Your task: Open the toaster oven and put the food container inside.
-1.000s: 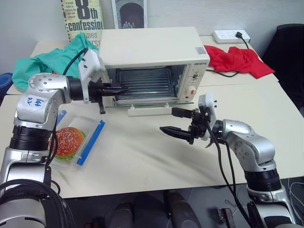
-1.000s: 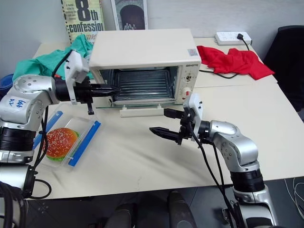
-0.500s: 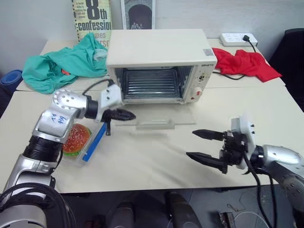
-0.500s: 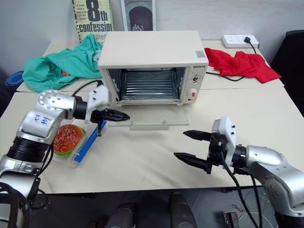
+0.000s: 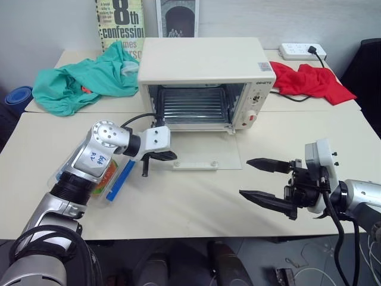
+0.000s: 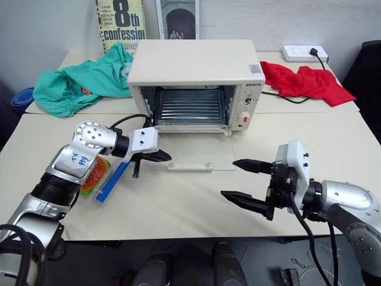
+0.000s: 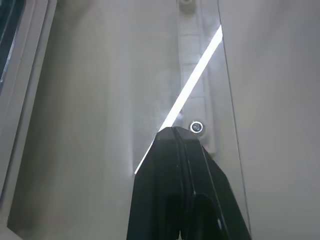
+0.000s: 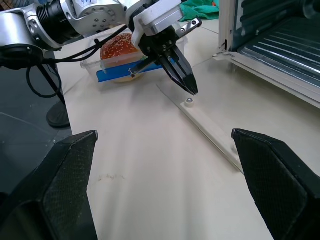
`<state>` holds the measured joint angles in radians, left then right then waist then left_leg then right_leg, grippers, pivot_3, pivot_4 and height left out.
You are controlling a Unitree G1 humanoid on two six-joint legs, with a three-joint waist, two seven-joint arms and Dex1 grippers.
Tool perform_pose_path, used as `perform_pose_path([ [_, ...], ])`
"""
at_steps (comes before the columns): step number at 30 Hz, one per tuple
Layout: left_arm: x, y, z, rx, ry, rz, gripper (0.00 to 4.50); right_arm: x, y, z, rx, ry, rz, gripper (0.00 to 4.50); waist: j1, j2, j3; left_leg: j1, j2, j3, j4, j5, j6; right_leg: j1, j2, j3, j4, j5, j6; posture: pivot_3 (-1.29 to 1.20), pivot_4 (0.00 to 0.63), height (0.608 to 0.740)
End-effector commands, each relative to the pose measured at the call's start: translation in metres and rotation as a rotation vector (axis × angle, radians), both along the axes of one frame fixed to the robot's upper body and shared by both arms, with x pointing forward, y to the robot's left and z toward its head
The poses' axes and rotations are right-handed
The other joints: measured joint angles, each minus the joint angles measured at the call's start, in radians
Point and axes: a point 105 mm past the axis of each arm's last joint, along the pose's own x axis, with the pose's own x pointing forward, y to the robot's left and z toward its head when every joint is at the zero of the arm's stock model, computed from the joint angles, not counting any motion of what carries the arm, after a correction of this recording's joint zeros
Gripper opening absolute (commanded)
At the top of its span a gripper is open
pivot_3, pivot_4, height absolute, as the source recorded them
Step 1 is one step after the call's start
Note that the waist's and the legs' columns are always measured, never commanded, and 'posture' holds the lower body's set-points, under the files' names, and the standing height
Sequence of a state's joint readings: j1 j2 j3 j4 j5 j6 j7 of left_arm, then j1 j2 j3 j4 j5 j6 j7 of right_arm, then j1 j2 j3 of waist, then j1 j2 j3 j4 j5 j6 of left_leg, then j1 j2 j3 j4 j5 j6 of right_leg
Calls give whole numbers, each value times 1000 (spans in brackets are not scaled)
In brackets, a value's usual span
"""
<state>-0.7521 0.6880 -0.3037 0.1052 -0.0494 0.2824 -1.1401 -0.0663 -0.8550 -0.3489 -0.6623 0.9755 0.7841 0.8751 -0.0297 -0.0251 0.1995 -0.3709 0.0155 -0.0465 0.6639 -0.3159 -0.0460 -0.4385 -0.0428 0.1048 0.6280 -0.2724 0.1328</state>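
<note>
The cream-white toaster oven stands mid-table, its glass door dropped flat and the wire rack showing inside. My left gripper is shut and empty. Its tip is just over the left end of the door's white handle, beside a screw. The food container, clear with blue clips and a sesame-bun burger inside, lies on the table left of the door, partly hidden by my left arm. My right gripper hangs open and empty, right of the door and nearer the table's front edge.
A green cloth lies at the back left. A red cloth and a white power strip sit at the back right. A book and a framed picture lean on the wall. A black chair stands at the right.
The whole view has shifted. My left gripper, still shut, sank from the oven's mouth down to the door handle's left end. My open right gripper drew back and to the right.
</note>
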Motion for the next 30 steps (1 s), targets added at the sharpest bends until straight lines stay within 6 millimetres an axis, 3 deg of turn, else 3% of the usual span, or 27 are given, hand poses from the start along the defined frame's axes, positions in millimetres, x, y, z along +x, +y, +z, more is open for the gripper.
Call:
perform_pose_path([
  [1, -14, 14, 40, -147, 3, 58, 13, -5, 1, 17, -19, -62, 75, 4500, -1, 0, 0, 0, 0, 0, 0, 0, 0, 0, 0, 0, 0, 0, 0, 0, 150, 740],
  [5, -50, 46, 59, -220, 64, 169, 796, -5, 2, 21, -54, -21, 183, 4500, -15, 0, 0, 0, 2, 0, 0, -2, 4, -1, 1, 0, 1, 0, -1, 0, 150, 740],
  [12, -107, 77, 87, -501, 138, 429, 2808, 15, 10, 23, -77, -33, 332, 4500, -12, -2, 1, 0, 2, 0, 2, -3, 5, 0, 0, -2, 0, -1, -1, 0, 150, 740],
  [17, -147, 113, 86, -623, 120, 713, 4289, 29, 20, 26, -69, -55, 434, 4500, -11, -2, 1, 1, 2, -1, 2, -3, 4, 2, 0, -3, -1, -1, -1, 0, 150, 740],
  [20, -171, 134, 69, -612, 129, 881, 4428, 35, 25, 26, -70, -68, 483, 4500, -26, -2, 1, 2, 3, -1, 1, -4, 3, 0, -1, -4, 0, -2, -3, 0, 150, 740],
  [25, -215, 165, 22, -692, 279, 1225, 4428, 45, 35, 27, -60, -76, 541, 4500, -27, -2, 1, 3, 4, -1, 1, -4, 1, 0, -1, -4, 0, -3, -5, 0, 150, 740],
  [28, -220, 186, 3, -734, 271, 1437, 4428, 47, 38, 26, -63, -75, 563, 4500, -14, -2, 1, 4, 3, -3, 2, -5, 0, 4, -2, -6, -1, -3, -5, 0, 150, 740],
  [30, -208, 195, 0, -815, 216, 1506, 4428, 47, 38, 26, -56, -71, 567, 4500, -3, -1, 1, 9, 2, -7, 1, -5, 0, 11, -2, -9, -4, -4, -7, 0, 150, 740],
])
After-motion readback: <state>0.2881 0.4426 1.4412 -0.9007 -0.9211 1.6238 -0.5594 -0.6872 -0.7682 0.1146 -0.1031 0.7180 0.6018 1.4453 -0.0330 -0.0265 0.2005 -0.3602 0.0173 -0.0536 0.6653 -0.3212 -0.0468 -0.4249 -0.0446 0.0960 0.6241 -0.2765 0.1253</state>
